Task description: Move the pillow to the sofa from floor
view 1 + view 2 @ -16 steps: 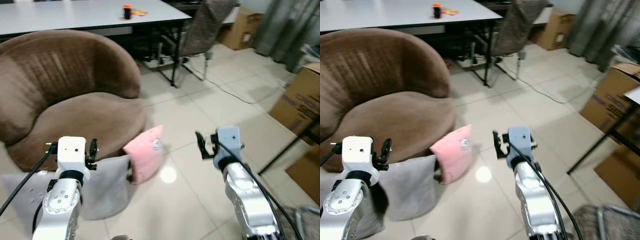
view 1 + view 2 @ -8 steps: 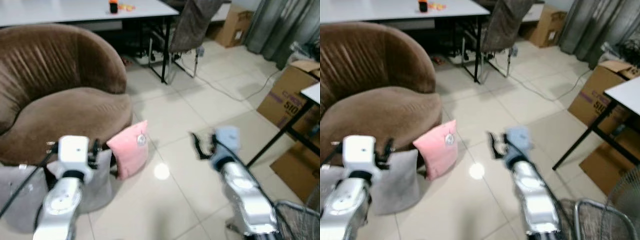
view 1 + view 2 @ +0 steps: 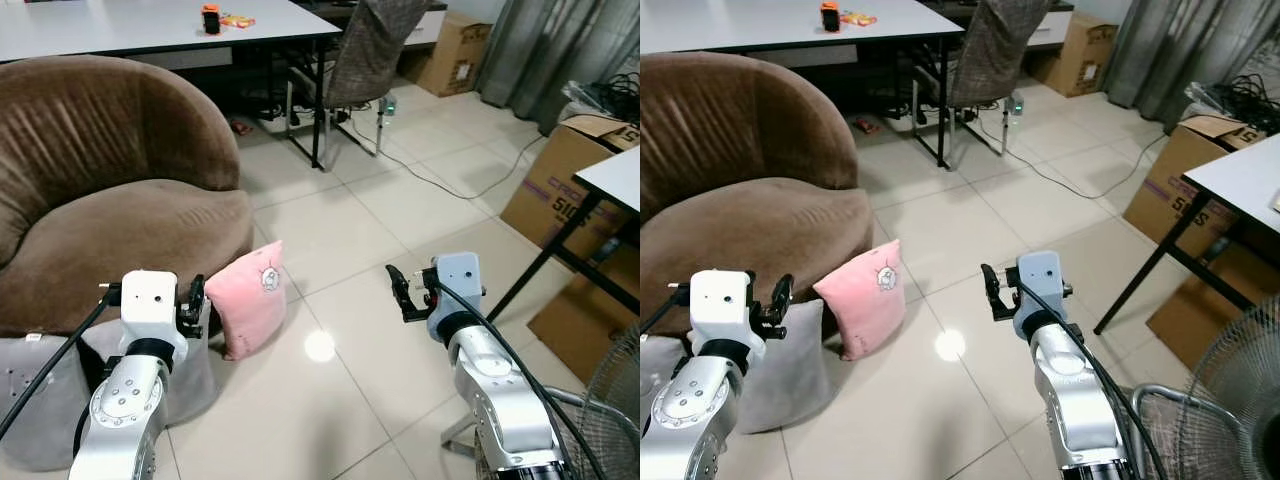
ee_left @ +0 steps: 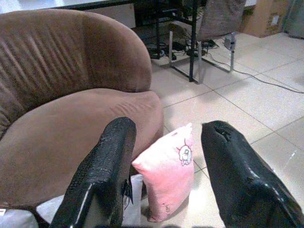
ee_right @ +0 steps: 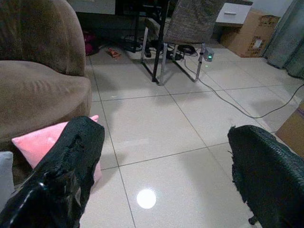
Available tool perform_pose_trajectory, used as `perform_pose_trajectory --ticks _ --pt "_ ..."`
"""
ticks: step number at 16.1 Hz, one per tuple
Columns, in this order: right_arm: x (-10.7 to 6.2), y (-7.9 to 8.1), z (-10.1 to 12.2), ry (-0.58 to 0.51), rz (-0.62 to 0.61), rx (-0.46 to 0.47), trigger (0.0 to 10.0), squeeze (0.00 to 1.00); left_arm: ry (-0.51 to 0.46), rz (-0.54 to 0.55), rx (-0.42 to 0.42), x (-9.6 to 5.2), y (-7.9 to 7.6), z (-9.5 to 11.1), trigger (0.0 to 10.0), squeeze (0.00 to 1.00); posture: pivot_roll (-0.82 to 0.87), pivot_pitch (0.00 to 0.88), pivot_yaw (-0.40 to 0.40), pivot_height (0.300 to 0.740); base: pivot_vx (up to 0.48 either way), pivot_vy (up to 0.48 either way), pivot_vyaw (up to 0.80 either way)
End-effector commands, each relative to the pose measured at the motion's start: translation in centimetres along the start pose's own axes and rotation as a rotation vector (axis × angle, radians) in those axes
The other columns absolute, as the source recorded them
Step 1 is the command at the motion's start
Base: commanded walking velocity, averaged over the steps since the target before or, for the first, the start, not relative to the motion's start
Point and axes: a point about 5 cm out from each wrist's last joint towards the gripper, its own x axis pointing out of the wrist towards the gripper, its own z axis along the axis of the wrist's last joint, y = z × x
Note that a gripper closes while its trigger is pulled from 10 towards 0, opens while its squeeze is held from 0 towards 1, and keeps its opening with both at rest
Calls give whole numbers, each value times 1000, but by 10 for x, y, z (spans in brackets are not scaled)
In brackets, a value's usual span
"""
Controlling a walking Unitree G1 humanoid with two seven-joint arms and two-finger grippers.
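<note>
Head views
Pink pillow (image 3: 250, 298): stands on edge on the tiled floor (image 3: 360, 230), leaning against the front base of the brown sofa (image 3: 120, 210); a small printed figure faces outward near its upper corner.
Grey pillow (image 3: 190, 375): on the floor just beside the pink pillow, toward the robot's left, partly behind the left arm.
Left gripper (image 3: 195, 303): raised in front of the sofa base, close to the pink pillow's upper edge — finger spread cannot be judged from here.
Right gripper (image 3: 400, 294): raised over bare tile, well apart from the pink pillow, holding nothing.
Surroundings: white table (image 3: 150, 22) behind the sofa with a small orange-and-black object (image 3: 211, 19) on top; chair (image 3: 370, 50) beside the table; cardboard boxes (image 3: 560, 175) at the robot's right; fan grille (image 3: 610, 420) at the lower right.

Left wrist view
Fingers (image 4: 107, 166): spread wide, empty — the pink pillow (image 4: 166, 175) appears in the gap between them, not touched.
Sofa (image 4: 71, 85): behind the pillow; seat cushion bare.

Right wrist view
Fingers (image 5: 66, 166): spread wide, empty.
Pink pillow (image 5: 40, 142): beside one finger, against the sofa base (image 5: 42, 95).
Floor (image 5: 156, 137): glossy tile with a light reflection.
</note>
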Motion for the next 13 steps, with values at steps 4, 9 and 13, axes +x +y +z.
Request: perform_pose_trajectory --ticks 4,9,13 --pt "0 -7 3 -11 -57 4 10000 0 -7 -12 -1 0 -2 2 10000 0 -52 0 -60 740 330 0 752" --pt "-1 -16 -1 16 -124 0 10000 0 -9 -20 3 -1 -2 2 10000 0 -47 0 -64 740 332 0 0" --pt "-1 -15 -1 10 -131 4 10000 0 -8 -19 5 -2 -2 1 10000 0 -45 0 -64 740 334 0 0"
